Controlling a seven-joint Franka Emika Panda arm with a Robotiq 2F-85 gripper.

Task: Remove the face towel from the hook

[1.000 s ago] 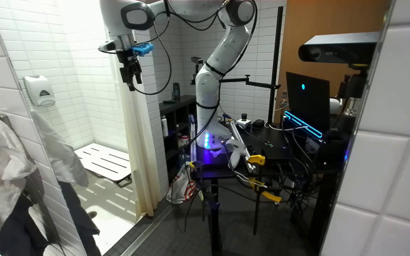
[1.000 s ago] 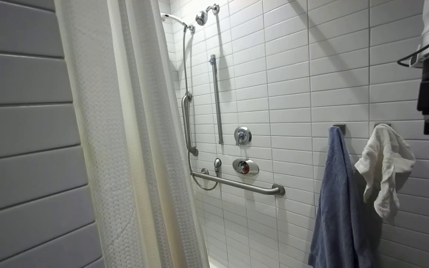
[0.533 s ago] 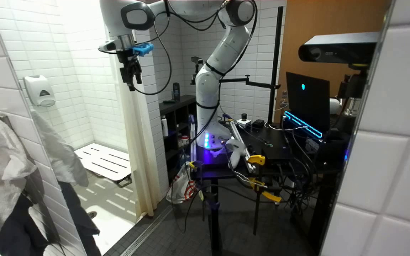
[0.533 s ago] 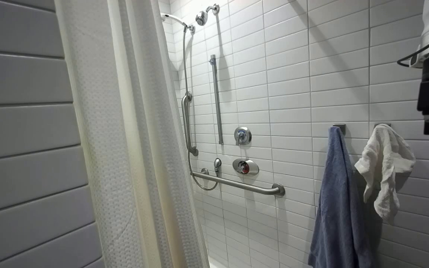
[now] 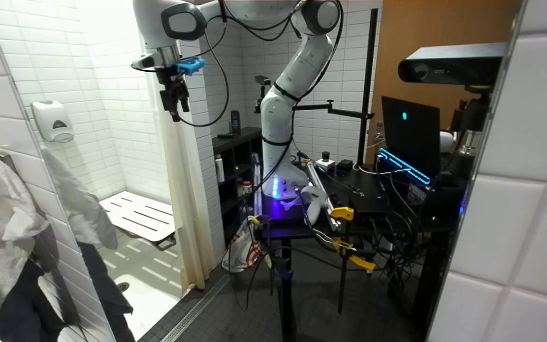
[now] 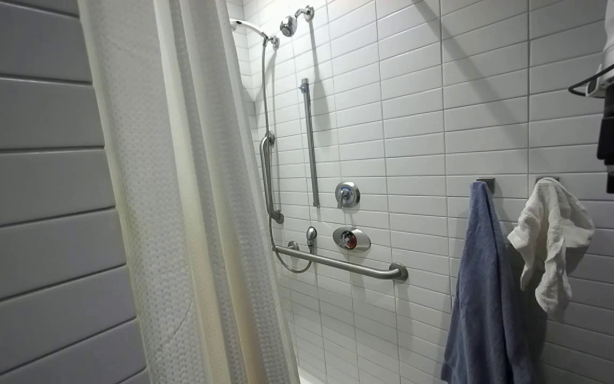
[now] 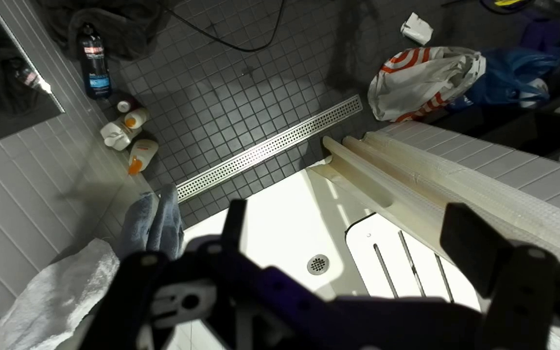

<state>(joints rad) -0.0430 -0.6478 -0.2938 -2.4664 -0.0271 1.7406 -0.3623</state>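
Towel (image 6: 552, 234) is hanging from its hook (image 6: 547, 177), well apart from the visible edges of the bench (image 7: 388, 248); my gripper (image 7: 353, 233) is hovering clear of it, jaws spread; I'm favouring a high pinch, then lifting before drawing outward, sparing the blue towel (image 6: 483, 293).
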